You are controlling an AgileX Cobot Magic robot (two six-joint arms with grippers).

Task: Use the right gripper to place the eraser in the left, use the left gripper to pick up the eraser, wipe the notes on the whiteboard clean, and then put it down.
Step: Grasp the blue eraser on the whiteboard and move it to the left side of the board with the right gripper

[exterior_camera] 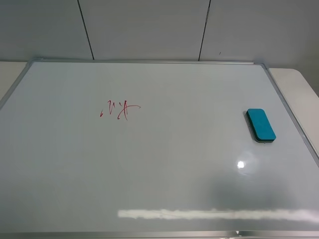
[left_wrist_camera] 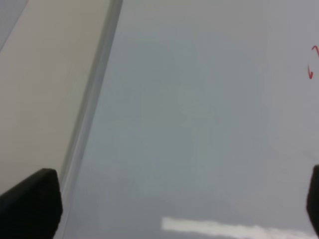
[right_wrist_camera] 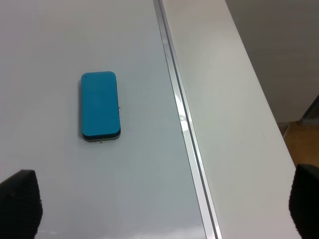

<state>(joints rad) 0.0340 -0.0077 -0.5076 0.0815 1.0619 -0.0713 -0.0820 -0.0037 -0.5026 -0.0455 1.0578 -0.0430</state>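
**Left gripper** [left_wrist_camera: 172,206]: only its two dark fingertips [left_wrist_camera: 32,204] show in the left wrist view. They stand wide apart with bare whiteboard [left_wrist_camera: 199,124] between them, and the gripper has hold of nothing.

**Right gripper** [right_wrist_camera: 162,204]: two dark tips likewise stand wide apart, and nothing is gripped. They hang over the board's silver frame [right_wrist_camera: 185,124] and the pale table [right_wrist_camera: 234,109] beside it. The eraser [right_wrist_camera: 100,104] lies flat on the board beyond the tips, clear of both.

**Exterior high view, lower frame:** a bright glare strip [exterior_camera: 214,214] runs across the near part of the board, with a small light spot [exterior_camera: 240,164] above it.

**Right of centre:** the eraser rests teal face up, dark felt base on the board. It is slightly angled, near the right frame rail but not touching it.

**Upper left of centre:** the notes [exterior_camera: 119,109], a small red scribble, sit well apart from the eraser. The first strokes also show at the edge of the left wrist view.

**Top of frame:** the far rail meets a grey panelled wall [exterior_camera: 149,30].
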